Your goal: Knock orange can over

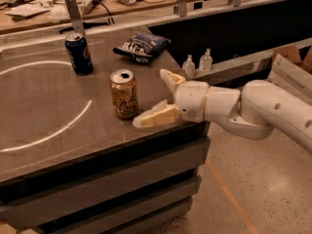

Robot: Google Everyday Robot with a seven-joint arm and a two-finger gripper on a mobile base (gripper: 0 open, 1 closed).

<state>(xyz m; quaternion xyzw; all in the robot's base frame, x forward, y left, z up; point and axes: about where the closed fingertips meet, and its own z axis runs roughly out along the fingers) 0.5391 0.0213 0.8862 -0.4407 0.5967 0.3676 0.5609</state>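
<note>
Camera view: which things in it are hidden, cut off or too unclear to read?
- Orange can: the lettering is blurred, and the can itself hides its far side.
- Gripper, open just right of the can near the table's front corner: whether the lower of its fingers touches the can cannot be told.
- Arm: cut off by the right edge.
- Table: cut off by the left edge.

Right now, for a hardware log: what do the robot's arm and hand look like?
The arm is smooth, rounded white shells with small dark dots and a thin tan ring at the wrist. The hand, beside the orange can at the table edge, has two tapered cream fingers. No cables show.
</note>
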